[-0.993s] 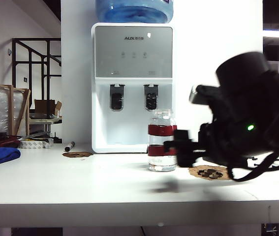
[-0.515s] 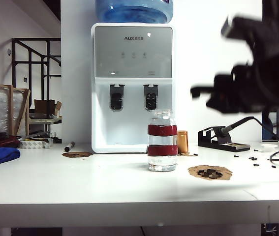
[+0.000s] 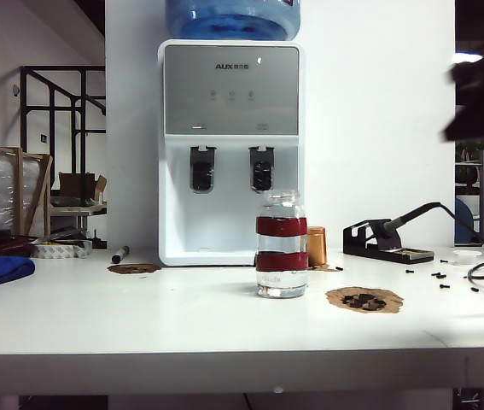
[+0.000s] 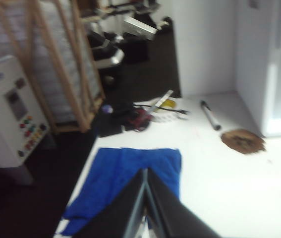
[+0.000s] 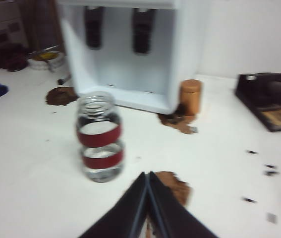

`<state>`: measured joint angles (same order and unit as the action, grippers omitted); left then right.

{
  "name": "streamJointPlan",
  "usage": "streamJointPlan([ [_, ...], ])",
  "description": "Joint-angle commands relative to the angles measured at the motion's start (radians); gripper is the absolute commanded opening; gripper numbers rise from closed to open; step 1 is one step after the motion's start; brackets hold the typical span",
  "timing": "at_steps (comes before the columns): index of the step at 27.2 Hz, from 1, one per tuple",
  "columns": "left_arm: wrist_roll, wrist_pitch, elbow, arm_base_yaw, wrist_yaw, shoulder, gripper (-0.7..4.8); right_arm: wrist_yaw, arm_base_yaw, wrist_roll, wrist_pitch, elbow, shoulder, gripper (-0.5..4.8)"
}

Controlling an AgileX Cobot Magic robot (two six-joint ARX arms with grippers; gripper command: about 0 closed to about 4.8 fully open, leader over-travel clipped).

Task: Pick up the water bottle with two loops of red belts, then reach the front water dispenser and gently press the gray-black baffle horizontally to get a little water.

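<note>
1. Exterior view: table-edge height, level, facing the water dispenser [image 3: 230,149] head-on.
2. Left wrist view: high, tilted down on the table's end with the blue cloth [image 4: 130,178].
3. Right wrist view: above, behind the water bottle [image 5: 99,137], facing the dispenser; shares both with the exterior view.

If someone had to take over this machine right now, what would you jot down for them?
Right gripper: shut, empty, raised above the table, back from the clear glass water bottle with two red bands.
Left gripper: shut, empty, over the folded blue cloth at the table's left end.
Bottle: upright on the white table, in front of the tall white water dispenser, roughly below its right-hand gray-black baffle.
Done: the bottle has been taken to the dispenser and set back on the table, ungrasped.
Left: nothing but drawing the arms back out of the way.
</note>
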<state>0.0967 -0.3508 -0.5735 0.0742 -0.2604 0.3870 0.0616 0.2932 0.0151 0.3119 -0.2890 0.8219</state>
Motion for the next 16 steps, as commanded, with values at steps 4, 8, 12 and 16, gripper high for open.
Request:
streamJointPlan([
  [4, 0.009, 0.053, 0.002, -0.003, -0.058, 0.005, -0.05, 0.08, -0.125, -0.031, -0.231, 0.005, -0.275, -0.05],
  [8, 0.035, 0.064, 0.019, -0.005, -0.067, 0.005, -0.05, 0.13, -0.16, -0.092, -0.32, 0.037, -0.425, -0.05],
  [12, 0.064, 0.153, 0.115, -0.066, -0.065, 0.005, -0.05, 0.15, -0.17, -0.178, -0.384, 0.122, -0.543, -0.05],
  [16, 0.063, 0.221, 0.206, -0.187, 0.009, 0.005, -0.05, 0.164, -0.17, -0.177, -0.376, 0.208, -0.609, -0.04],
])
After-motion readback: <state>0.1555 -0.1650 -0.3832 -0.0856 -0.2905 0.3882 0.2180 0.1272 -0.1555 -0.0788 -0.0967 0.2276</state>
